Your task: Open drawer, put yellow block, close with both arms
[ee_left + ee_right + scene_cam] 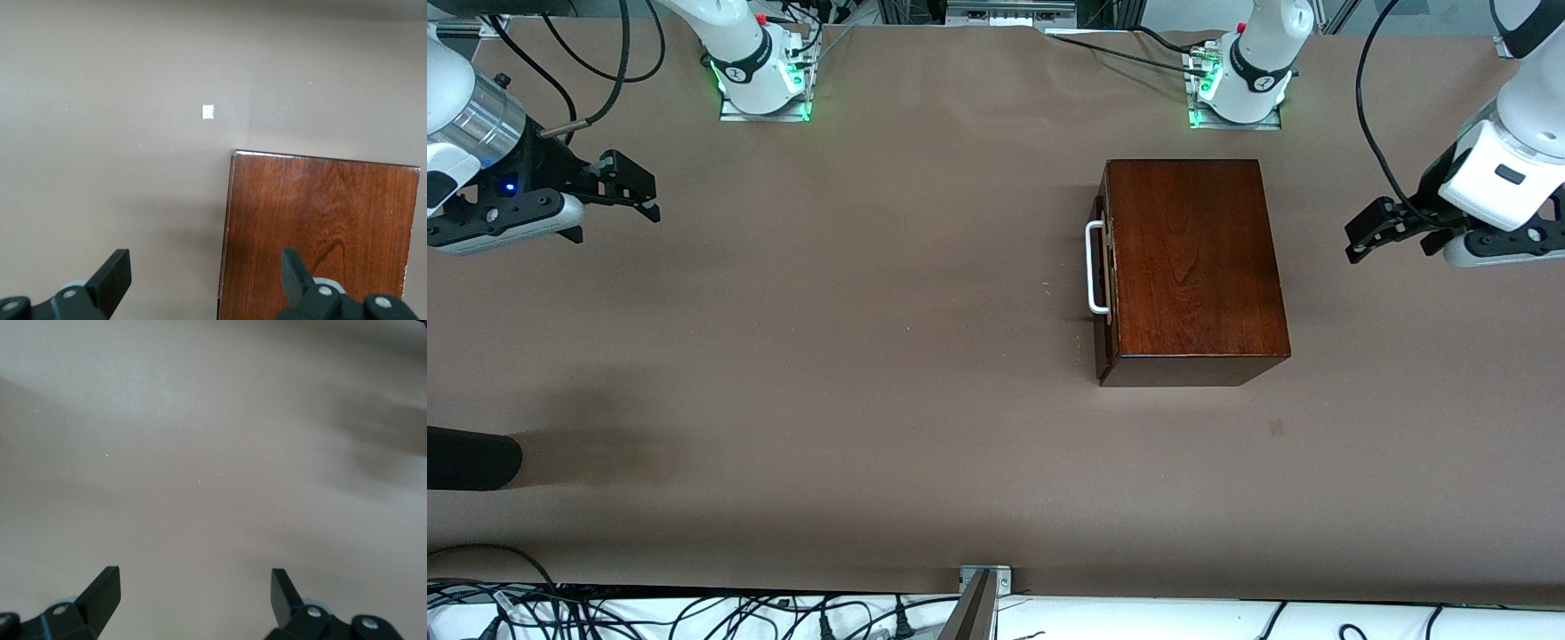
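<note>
Two claws up, both mine, both hanging in the upper half of the front view at its edges. My right gripper (649,200) hovers over bare table (871,356) at the right arm's end, fingers spread wide and holding nothing. The right wrist view confirms it: the right gripper (193,583) gapes, with plain brown cover below and a soft shadow in one corner.

My left gripper (1353,242) hangs over the table at the left arm's end, just beside the mahogany box (1192,258) and clear of it. It is released too, with nothing between the fingers. In the left wrist view the left gripper (205,267) stands open over the table, and the box (320,233) fills the lower part of the frame, one fingertip (291,263) showing against its glossy top. A small pale square mark (208,112) sits on the cover above the box's corner.

The box sits a little above mid-frame in the front view, toward the left arm's end. The drawer (1104,293) is pushed in, front nearly flush. Its white handle (1094,267) sticks out toward the right arm's end.

A black rounded shape (471,458) pokes in low at the frame's edge, at the right arm's end; I cannot tell what it is.
</note>
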Motion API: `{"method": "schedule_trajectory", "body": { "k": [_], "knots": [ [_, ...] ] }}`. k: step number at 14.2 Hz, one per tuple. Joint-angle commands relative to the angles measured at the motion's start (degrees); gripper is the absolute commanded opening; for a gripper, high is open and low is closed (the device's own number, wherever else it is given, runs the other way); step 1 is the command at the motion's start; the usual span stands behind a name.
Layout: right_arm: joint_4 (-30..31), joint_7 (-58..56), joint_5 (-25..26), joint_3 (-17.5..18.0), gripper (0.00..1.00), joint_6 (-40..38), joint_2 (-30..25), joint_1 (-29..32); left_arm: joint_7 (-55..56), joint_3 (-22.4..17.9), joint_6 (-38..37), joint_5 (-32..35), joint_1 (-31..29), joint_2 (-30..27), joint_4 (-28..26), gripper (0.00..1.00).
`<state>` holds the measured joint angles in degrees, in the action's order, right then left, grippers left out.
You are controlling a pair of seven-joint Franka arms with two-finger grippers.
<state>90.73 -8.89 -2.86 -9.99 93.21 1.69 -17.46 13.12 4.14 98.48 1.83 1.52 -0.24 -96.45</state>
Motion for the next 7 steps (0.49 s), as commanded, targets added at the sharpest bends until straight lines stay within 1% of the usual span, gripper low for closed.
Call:
{"method": "schedule_trajectory", "body": {
  "k": [1, 3, 7],
  "knots": [
    [-0.3, 0.9, 0.8, 0.4, 1.0, -0.4, -0.4, 0.1, -1.8, 0.3, -0.3, 0.7, -0.2, 0.4, 0.5, 1.0],
    [-0.3, 0.9, 0.8, 0.4, 1.0, -0.4, -0.4, 0.1, -9.4, 0.3, -0.7, 0.6, -0.2, 0.4, 0.6, 1.0],
    [-0.3, 0.9, 0.8, 0.3, 1.0, -0.4, -0.5, 0.1, -9.1, 0.1, -2.1, 0.4, -0.3, 0.5, 0.7, 1.0]
  ]
}}
